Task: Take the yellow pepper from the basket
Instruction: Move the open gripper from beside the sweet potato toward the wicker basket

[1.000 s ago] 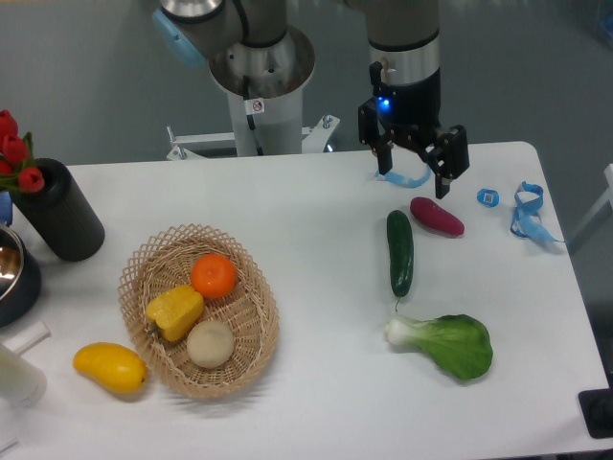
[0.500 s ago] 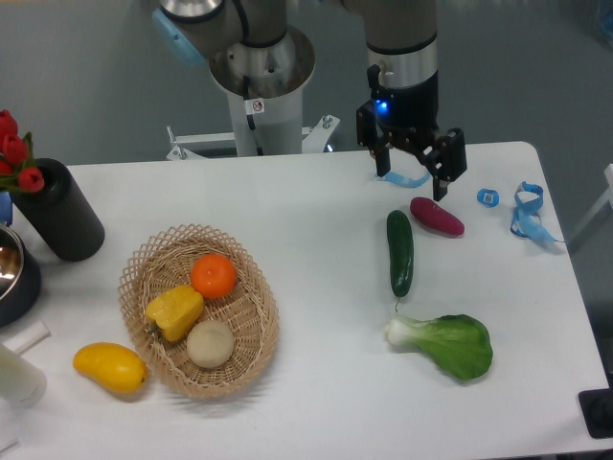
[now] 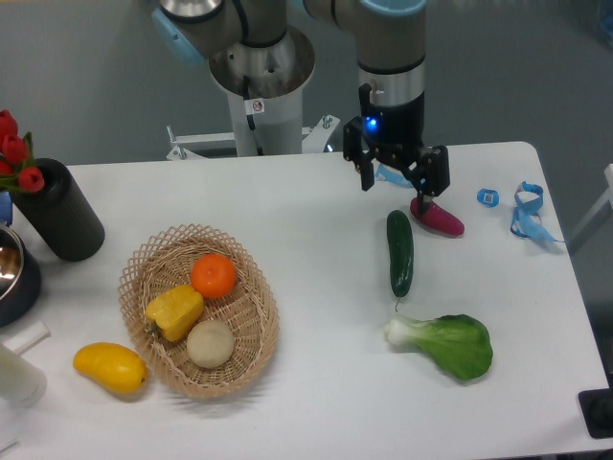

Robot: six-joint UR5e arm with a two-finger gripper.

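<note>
The yellow pepper (image 3: pixel 174 310) lies in the wicker basket (image 3: pixel 253 337) at the front left of the table, next to an orange (image 3: pixel 213 276) and a pale round fruit (image 3: pixel 210 343). My gripper (image 3: pixel 396 184) hangs open and empty above the back of the table, far to the right of the basket, near the cucumber's far end.
A smooth yellow mango (image 3: pixel 110 368) lies outside the basket at its front left. A cucumber (image 3: pixel 399 252), a purple sweet potato (image 3: pixel 439 218) and a bok choy (image 3: pixel 446 344) lie at the right. A black cylinder (image 3: pixel 59 210) with red flowers stands at the left edge. A blue ribbon and a small blue item lie far right.
My gripper has moved a little to the left and slightly toward the front. Nothing on the table has moved.
</note>
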